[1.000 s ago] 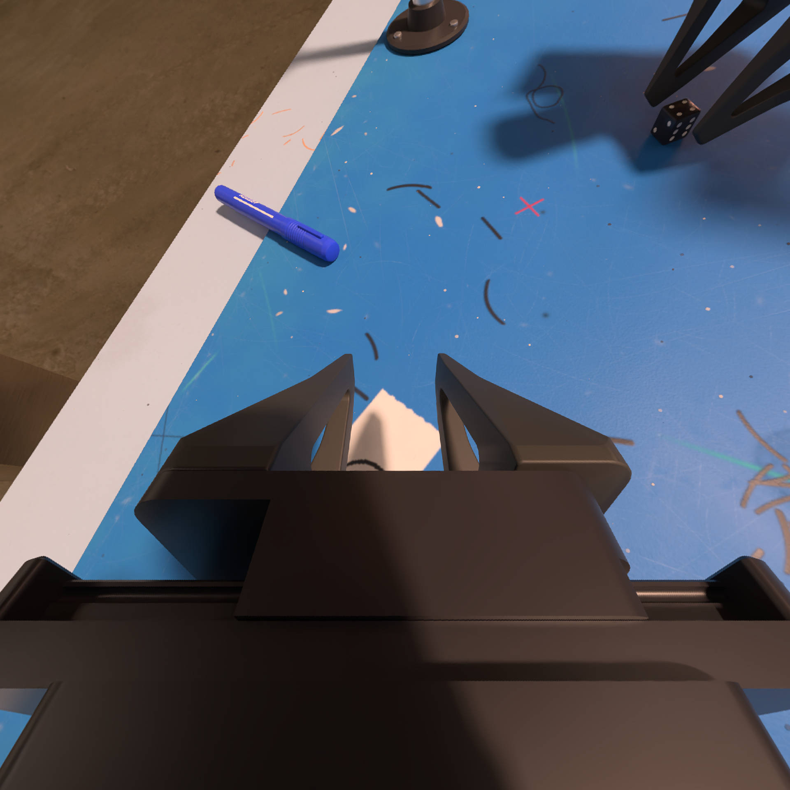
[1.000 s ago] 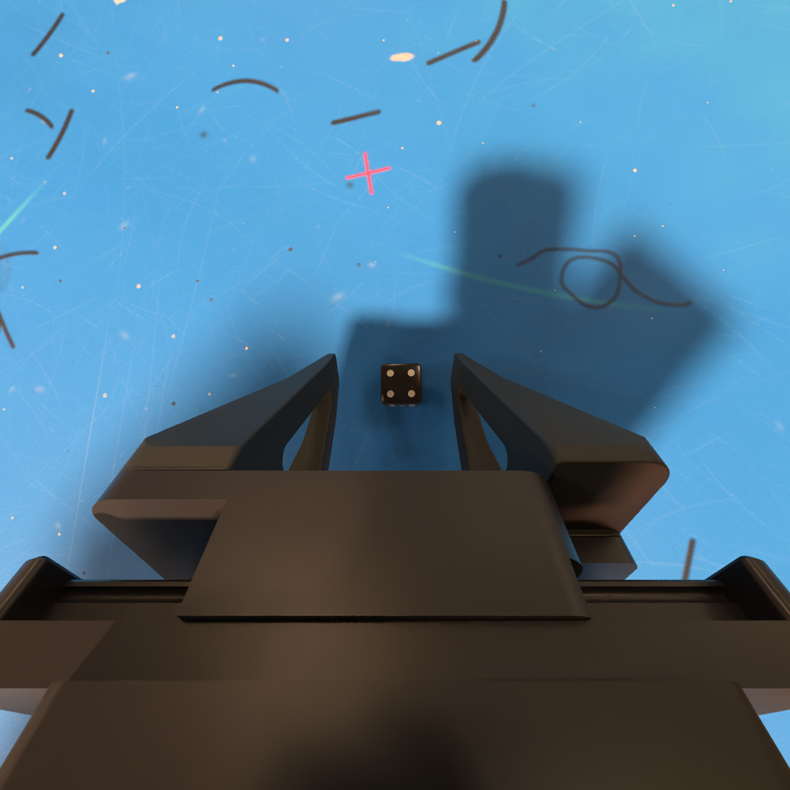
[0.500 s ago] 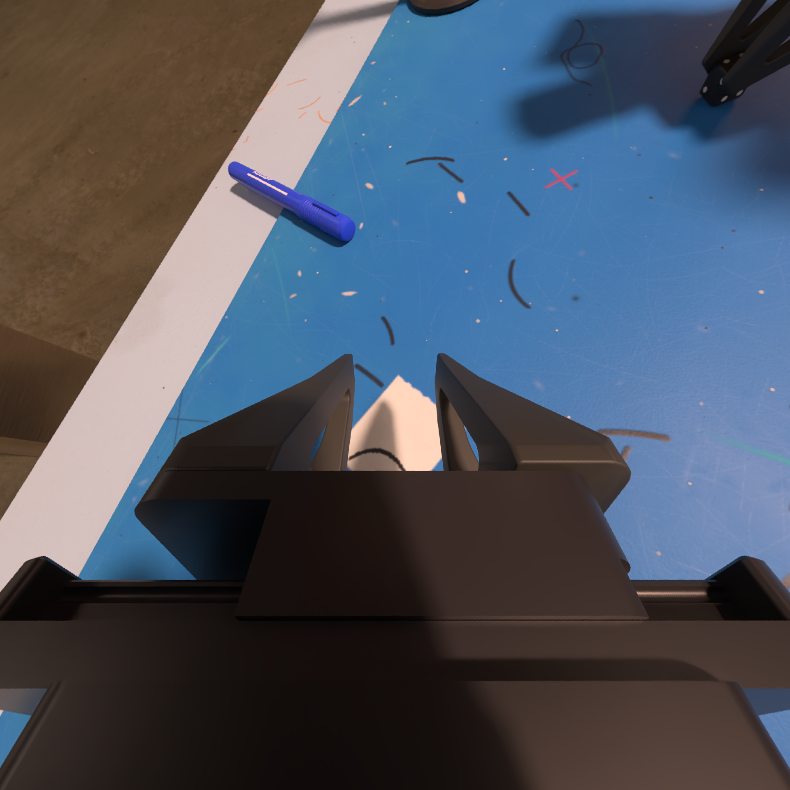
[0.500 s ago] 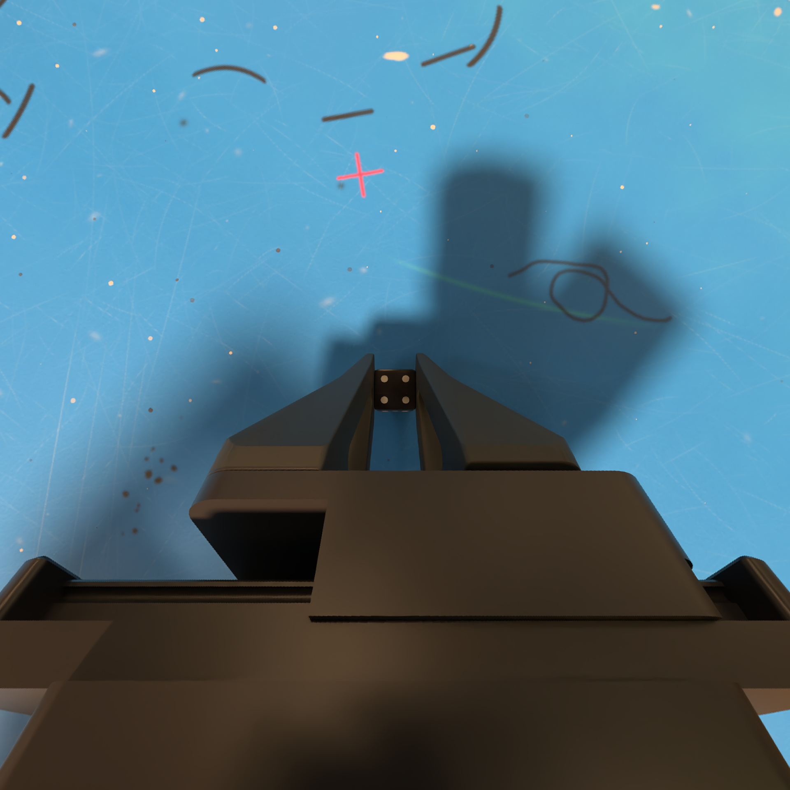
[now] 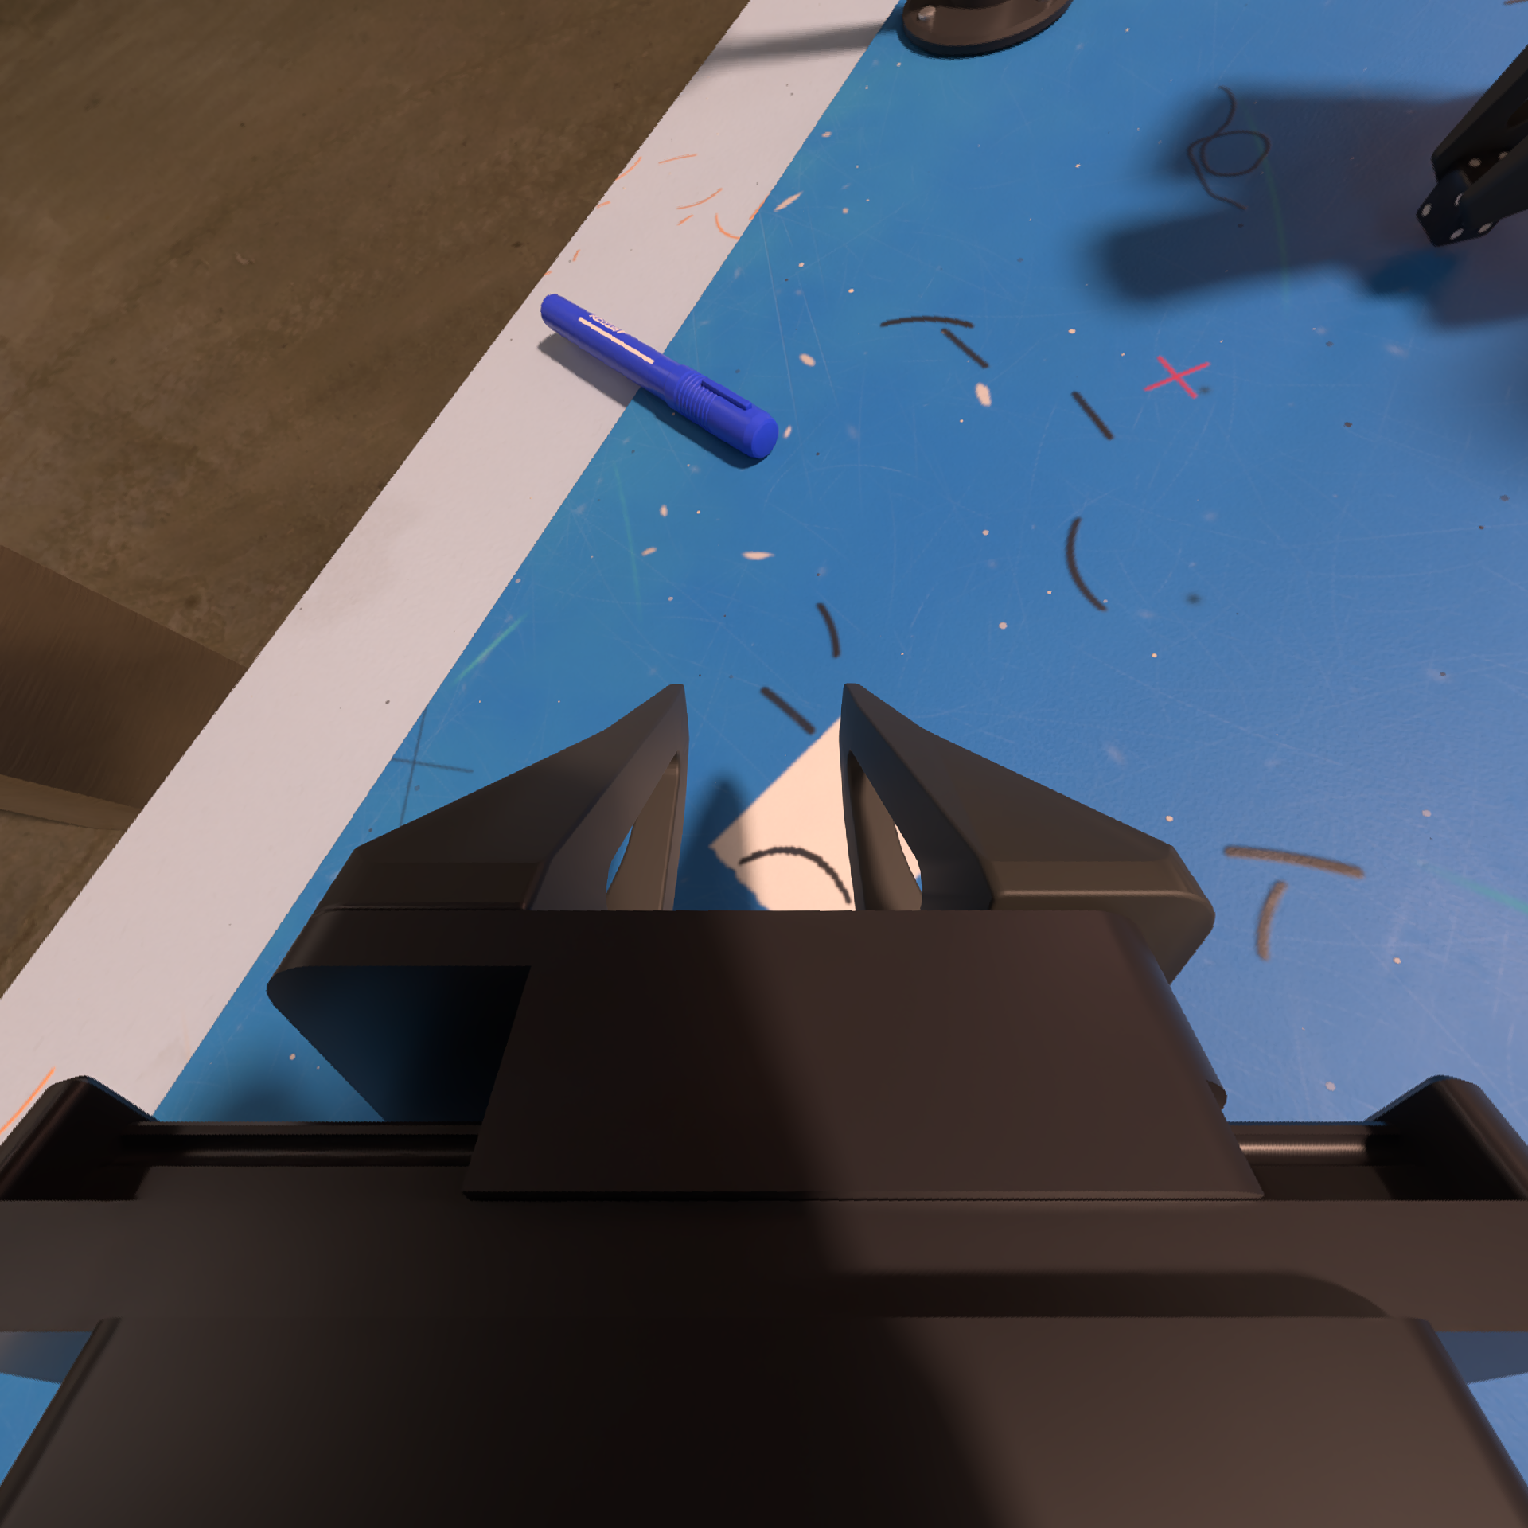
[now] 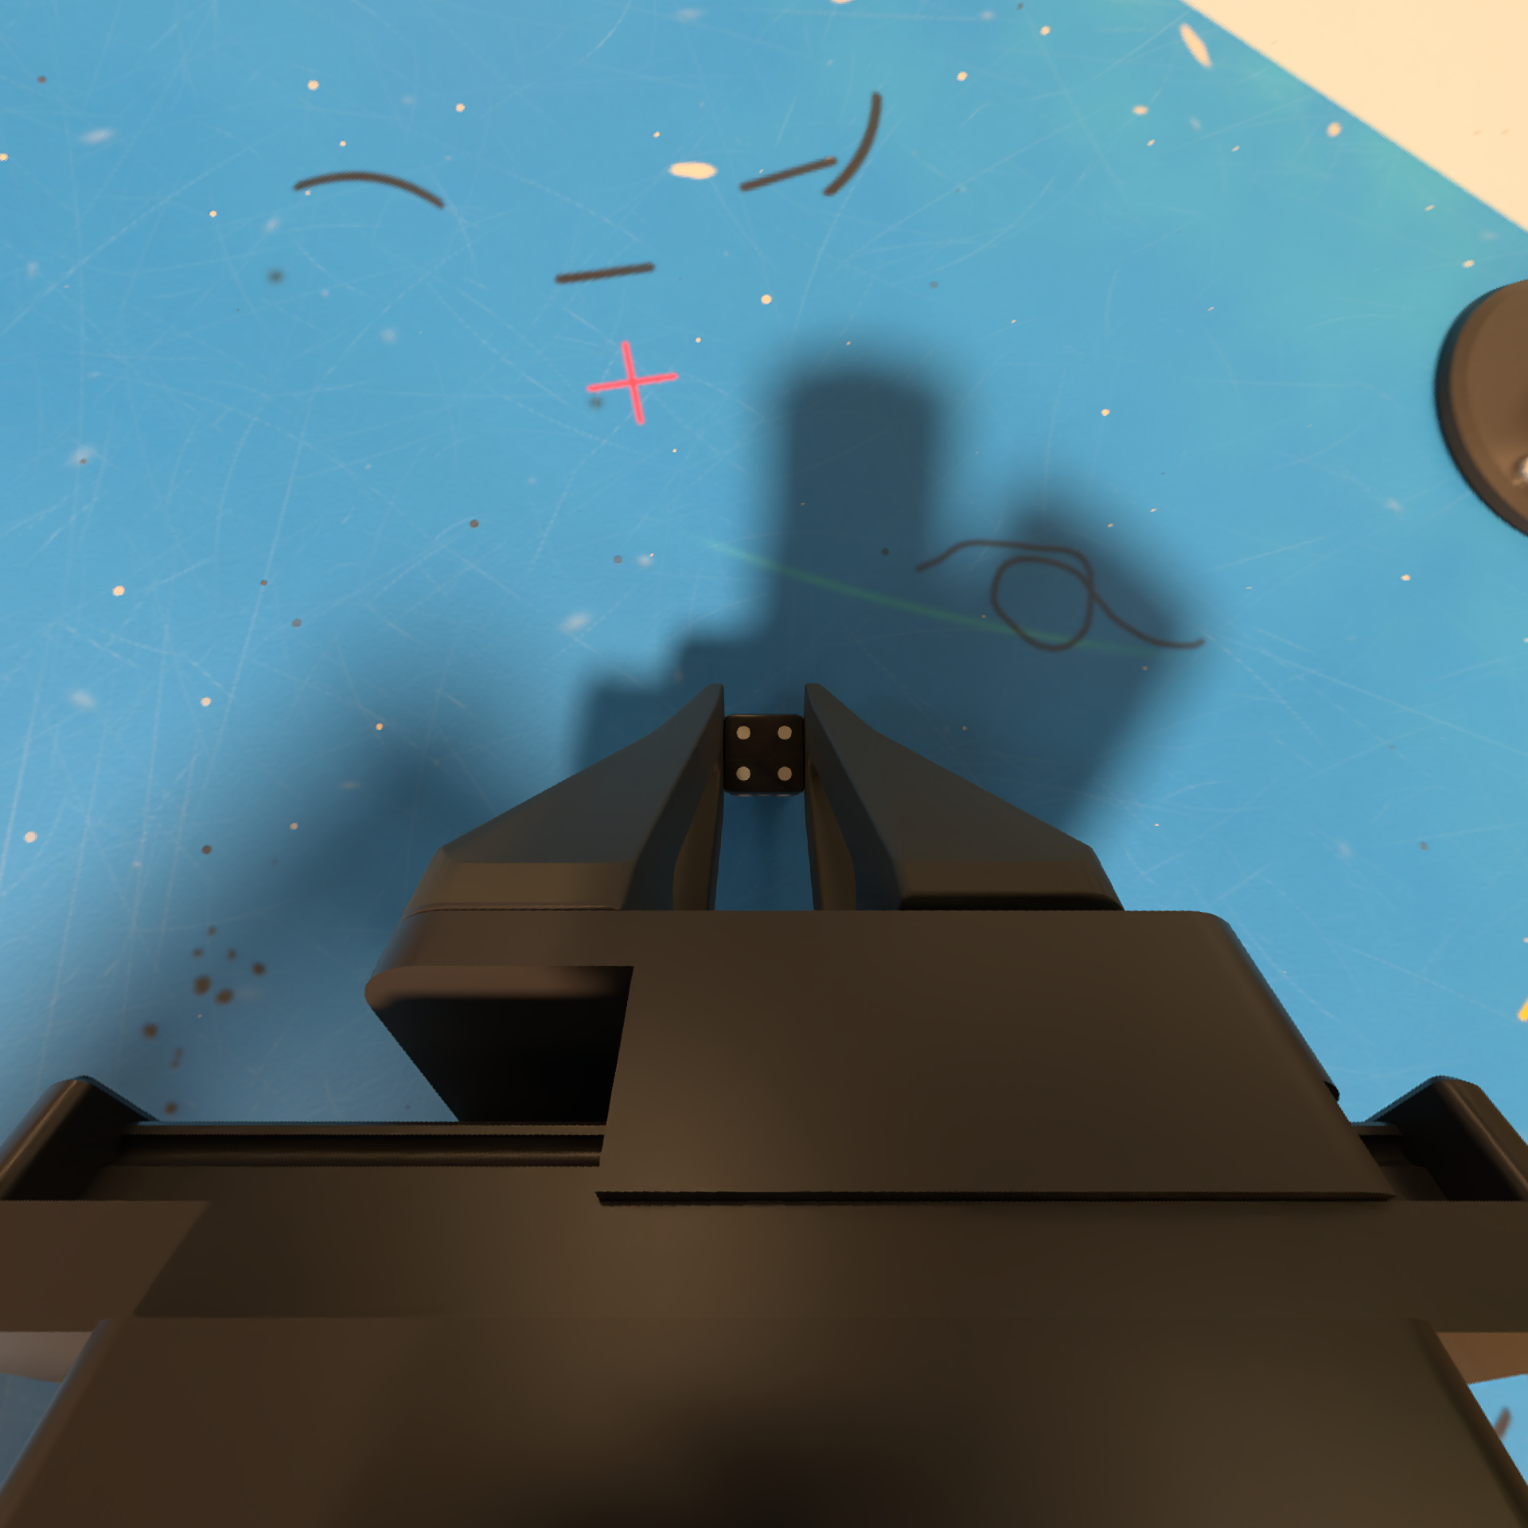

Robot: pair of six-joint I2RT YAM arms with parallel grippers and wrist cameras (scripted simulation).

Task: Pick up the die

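Note:
The die [image 6: 763,754] is a small black cube with pale pips. My right gripper [image 6: 764,703] is shut on the die, which sits between the fingertips and is held above the blue mat [image 6: 331,496]. Its shadow lies on the mat below. In the left wrist view the die [image 5: 1459,217] shows at the far right edge, held in the right gripper's fingers [image 5: 1488,149] above the mat. My left gripper [image 5: 764,703] is open and empty, low over the mat, with a white paper scrap [image 5: 794,835] between its fingers.
A blue marker [image 5: 657,376] lies across the mat's left edge and the white border strip [image 5: 372,645]. A brown floor [image 5: 207,248] lies beyond it. A round dark base [image 5: 984,21] stands at the far end and also shows in the right wrist view [image 6: 1488,405].
My right gripper closed on the die and lifted it off the mat. The left gripper's view shifted slightly; it stays open.

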